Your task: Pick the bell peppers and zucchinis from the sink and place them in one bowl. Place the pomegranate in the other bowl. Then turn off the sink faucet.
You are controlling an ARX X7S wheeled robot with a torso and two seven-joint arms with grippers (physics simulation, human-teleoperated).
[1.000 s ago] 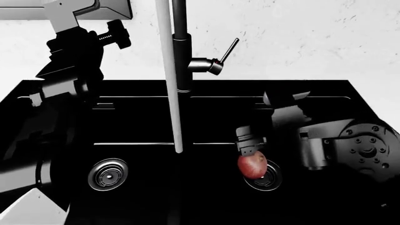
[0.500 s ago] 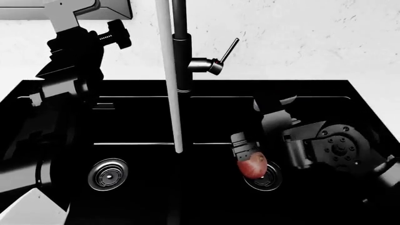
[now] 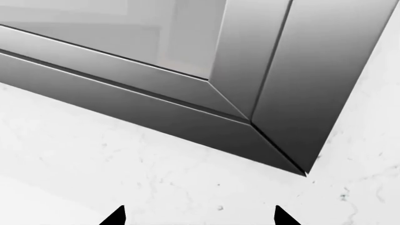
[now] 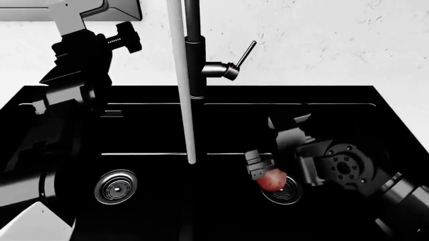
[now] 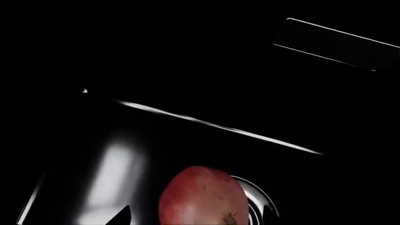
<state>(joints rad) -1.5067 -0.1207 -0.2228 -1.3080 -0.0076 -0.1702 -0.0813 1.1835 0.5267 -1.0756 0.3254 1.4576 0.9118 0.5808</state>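
Note:
A red pomegranate [image 4: 274,182] lies on the right drain [image 4: 288,193] of the black sink [image 4: 67,93]. My right gripper [image 4: 262,171] reaches down onto it from behind. In the right wrist view the pomegranate [image 5: 203,197] sits between the two dark fingertips of the right gripper [image 5: 196,218], with a gap at the fingertip that shows; the jaws are open. My left gripper [image 4: 124,36] is raised at the upper left, open and empty, and in its wrist view [image 3: 198,216] it faces a grey frame. No bell peppers, zucchinis or bowls are in view.
The faucet [image 4: 192,60] stands at the back middle with its lever [image 4: 245,52] tilted up to the right. A white water stream [image 4: 182,100] falls into the sink. A second drain [image 4: 115,187] is at the left. A grey frame [image 3: 250,93] hangs on the white wall.
My right arm has swung left and lower, and its gripper has come down further over the pomegranate, which now shows less. The left arm has not moved.

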